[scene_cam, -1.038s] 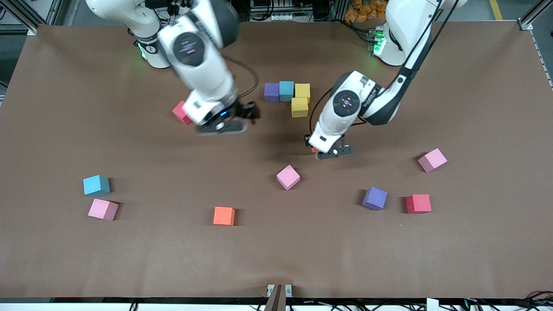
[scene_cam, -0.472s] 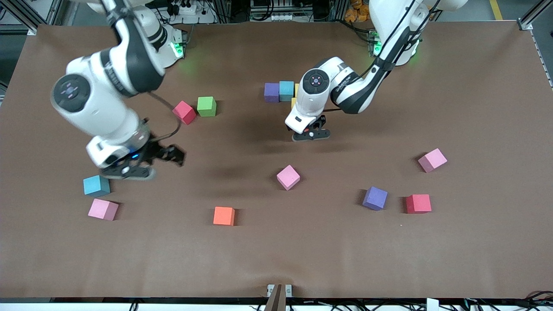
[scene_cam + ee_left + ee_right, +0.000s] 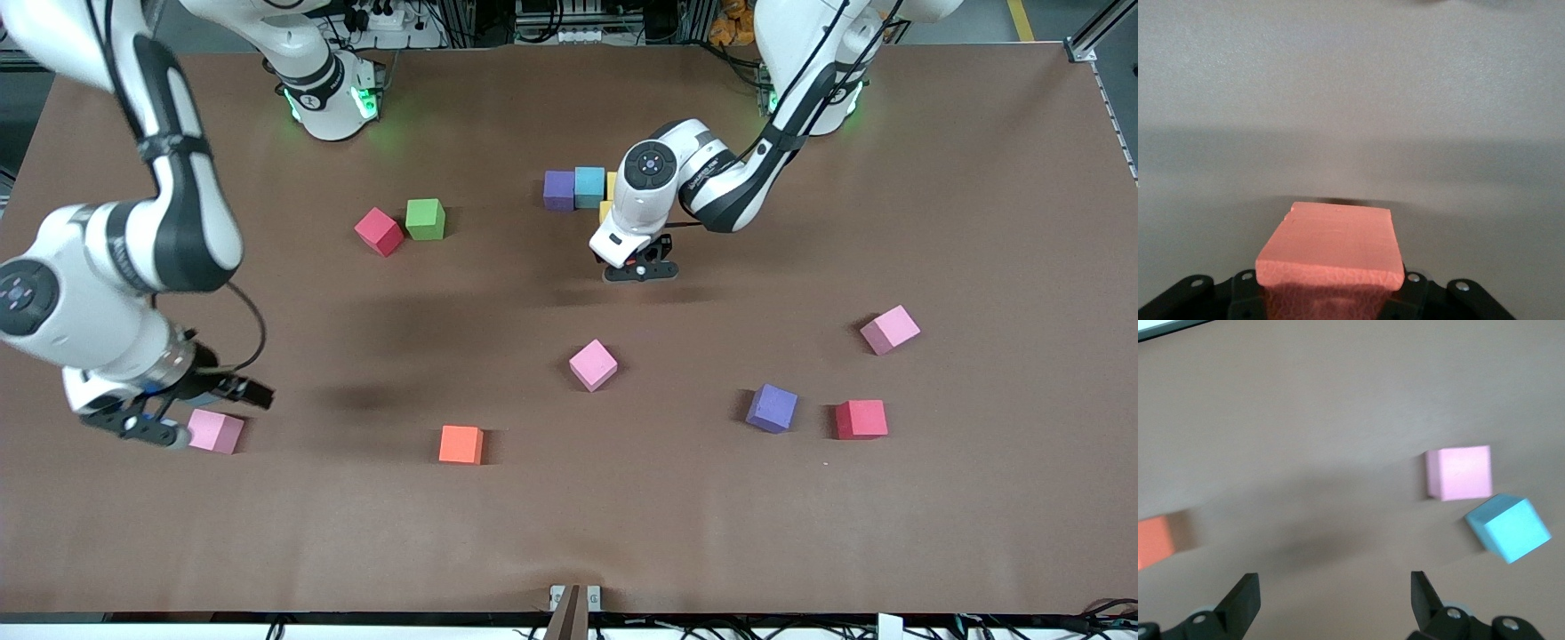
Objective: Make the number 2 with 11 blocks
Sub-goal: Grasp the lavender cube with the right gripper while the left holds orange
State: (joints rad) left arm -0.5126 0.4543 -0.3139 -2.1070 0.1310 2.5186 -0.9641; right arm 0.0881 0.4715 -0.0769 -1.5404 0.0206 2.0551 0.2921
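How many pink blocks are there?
3: one beside the right gripper, one mid-table, one toward the left arm's end. The arms may hide others.

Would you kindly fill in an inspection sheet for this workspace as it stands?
Surface: brown table, flat.
Job's things: purple block, blue block and a partly hidden yellow block form a started row; loose pink, orange, purple, red and other blocks are scattered.
Clutter: green cube beside a red block.
Grippers: left gripper shut on an orange block near the row; right gripper open above a pink block and a blue block.
Cables: black cable on the right arm's wrist.
Surroundings: metal frame, cables and equipment along the table's far edge.
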